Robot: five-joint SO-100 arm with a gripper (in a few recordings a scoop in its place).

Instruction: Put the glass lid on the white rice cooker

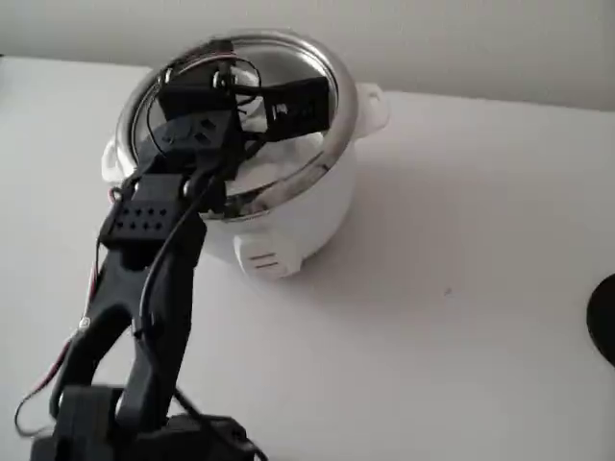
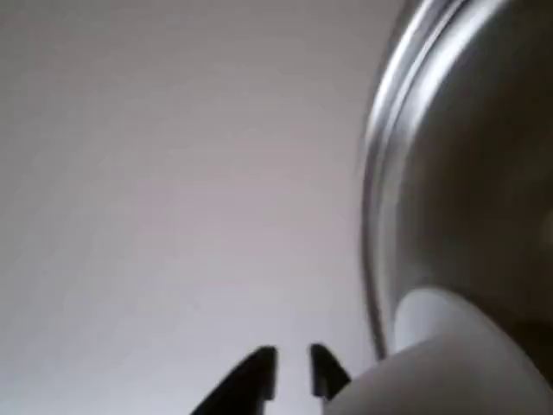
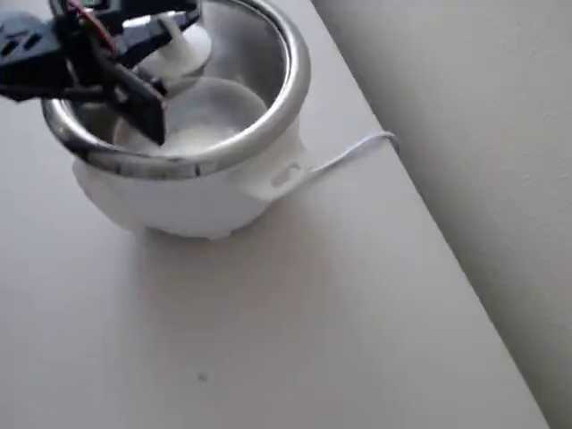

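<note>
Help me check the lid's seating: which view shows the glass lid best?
The fixed view: the glass lid shows much of its metal rim, tilted on the white rice cooker. The wrist view gives a blurred close-up of rim and knob; the overhead view shows the knob under the gripper.

**White table with the rice cooker on it**

A plain white table (image 1: 461, 317) carries the scene, its far edge meeting a pale wall. The white rice cooker (image 1: 279, 226) stands directly on it, toward the back in the fixed view (its switch panel faces the camera). In the overhead view a thin white cord (image 3: 344, 154) lies on the tabletop, trailing from the cooker toward the wall edge. The black arm base (image 1: 144, 437) sits at the near left.
</note>
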